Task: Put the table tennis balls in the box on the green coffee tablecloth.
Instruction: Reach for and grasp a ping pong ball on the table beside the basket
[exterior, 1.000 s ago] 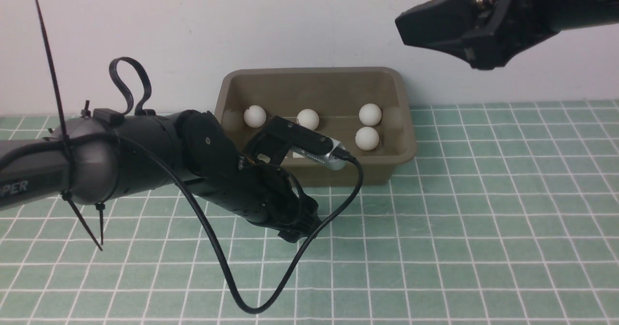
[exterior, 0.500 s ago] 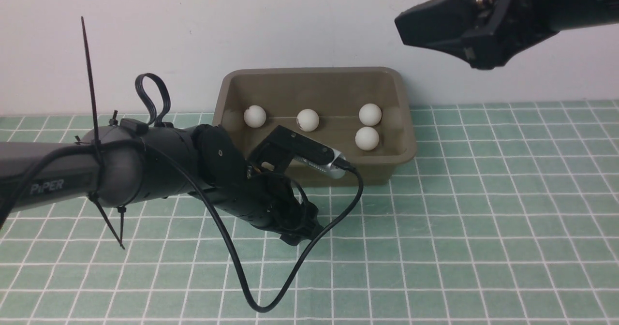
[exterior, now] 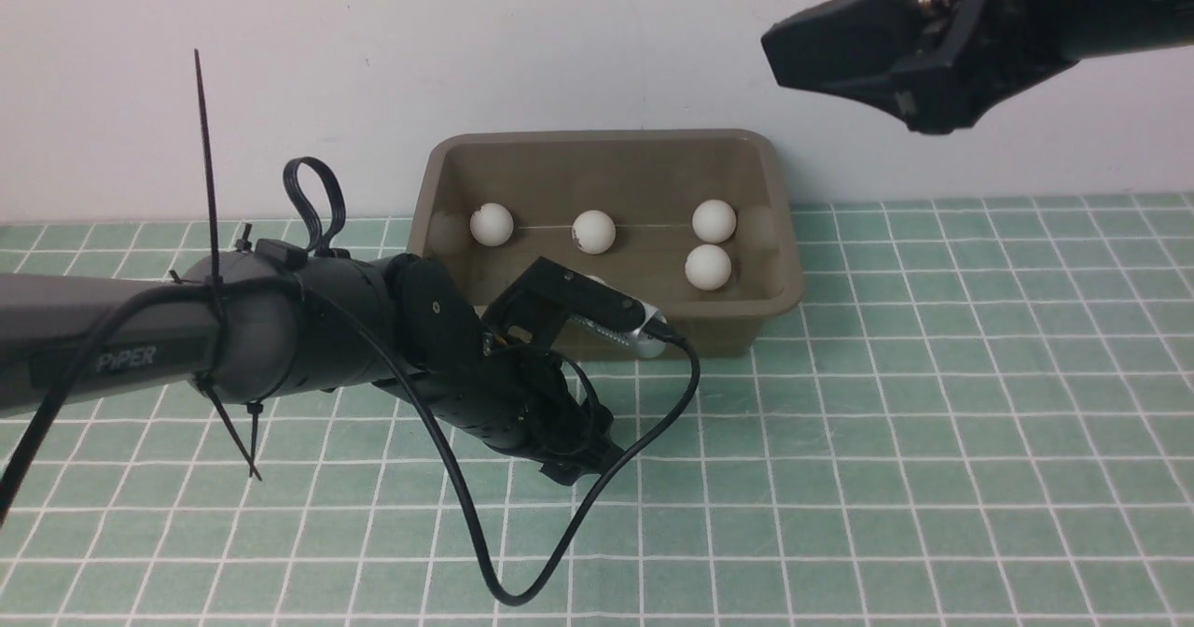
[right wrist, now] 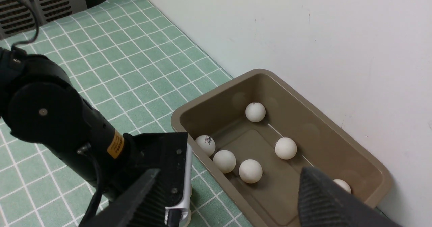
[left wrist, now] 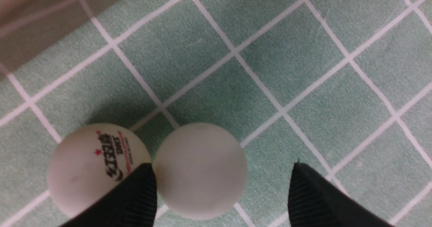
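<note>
The left arm (exterior: pixel 280 347) reaches low over the green coffee tablecloth (exterior: pixel 933 422), just in front of the box (exterior: pixel 606 135). The left gripper (left wrist: pixel 221 168) points down at the cloth with its jaws apart, gripping nothing.

Two table tennis balls lie on the cloth beneath it, side by side and close to the box's near wall. The plain ball (left wrist: pixel 200 169) sits between the fingers. One fingertip (left wrist: pixel 141 186) stands at the seam between this ball and the logo ball (left wrist: pixel 91 166). The other fingertip (left wrist: pixel 310 190) stands clear of the plain ball, with bare cloth between them. The arm hides both balls in the front view.

The box rests on the cloth against the wall (exterior: pixel 560 39). The right wrist view shows six balls on its floor, one partly behind a finger.

The right gripper (right wrist: pixel 229 173) hangs high above the right end of the box, with its jaws spread and empty.
</note>
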